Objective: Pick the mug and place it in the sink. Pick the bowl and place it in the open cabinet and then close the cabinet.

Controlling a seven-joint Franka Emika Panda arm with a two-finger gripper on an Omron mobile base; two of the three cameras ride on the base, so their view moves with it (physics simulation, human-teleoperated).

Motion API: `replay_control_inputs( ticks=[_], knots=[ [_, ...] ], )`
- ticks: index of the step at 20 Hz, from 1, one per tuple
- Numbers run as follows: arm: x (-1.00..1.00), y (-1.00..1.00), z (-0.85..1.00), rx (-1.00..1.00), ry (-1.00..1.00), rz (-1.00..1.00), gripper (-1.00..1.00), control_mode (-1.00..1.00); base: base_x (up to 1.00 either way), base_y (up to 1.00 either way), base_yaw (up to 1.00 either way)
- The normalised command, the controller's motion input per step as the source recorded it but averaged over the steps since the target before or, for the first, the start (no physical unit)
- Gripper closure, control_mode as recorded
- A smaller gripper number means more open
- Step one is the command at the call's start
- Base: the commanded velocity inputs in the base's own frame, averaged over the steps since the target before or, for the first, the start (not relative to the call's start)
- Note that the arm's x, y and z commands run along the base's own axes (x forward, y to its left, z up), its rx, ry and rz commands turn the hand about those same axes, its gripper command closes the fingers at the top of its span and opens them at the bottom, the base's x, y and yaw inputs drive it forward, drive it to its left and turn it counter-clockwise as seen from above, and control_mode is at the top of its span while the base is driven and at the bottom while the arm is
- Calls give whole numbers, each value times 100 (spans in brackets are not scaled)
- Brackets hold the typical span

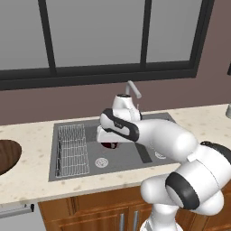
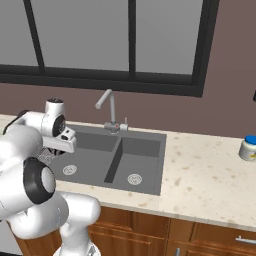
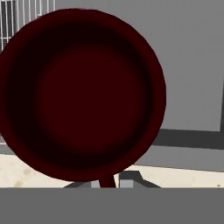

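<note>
One mug (image 3: 83,94) occupies most of the hand view, seen from above into its dark maroon interior; its rim reaches from the left edge to right of centre, and a thin maroon strip of it runs down at the lower centre of the frame between the gripper (image 3: 107,183) fingertips. The fingers are clenched on the mug at that strip. Behind the mug in the same view lie the grey floor of the sink (image 3: 192,65), a darker divider band at the right, pale speckled counter along the lower edge and, at the upper left corner, the bars of the wire rack (image 3: 26,11). In the left base view the white arm crosses the frame from the lower right to the centre, and a small part of the mug (image 1: 109,145) shows under the hand, over the left basin of the sink (image 1: 85,167) — just right of the wire rack (image 1: 72,149) and above the round drain (image 1: 102,162). At the left edge of that view the bowl (image 1: 6,155) rests on the countertop (image 1: 27,187), well apart from the sink. Farther back the faucet (image 1: 132,92) rises behind the sink, with the window (image 1: 99,40) filling the upper frame. In the right base view a jar (image 2: 248,148) with a blue lid stands on the counter at the right edge.
</note>
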Motion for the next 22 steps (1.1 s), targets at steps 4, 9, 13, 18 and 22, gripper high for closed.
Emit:
replay_control_inputs(
  ticks=[4,9,13,18,22],
  knots=[
    [15,-6,-16,0,4,0,100,-100,0,0,0],
    [20,0,-25,0,7,0,100,-100,0,0,0],
    [8,0,-12,-2,0,0,100,-100,0,0,0],
    [4,0,-6,-4,0,0,100,-100,0,0,0],
    [0,-5,-11,-2,0,0,100,-100,0,0,0]
  ],
)
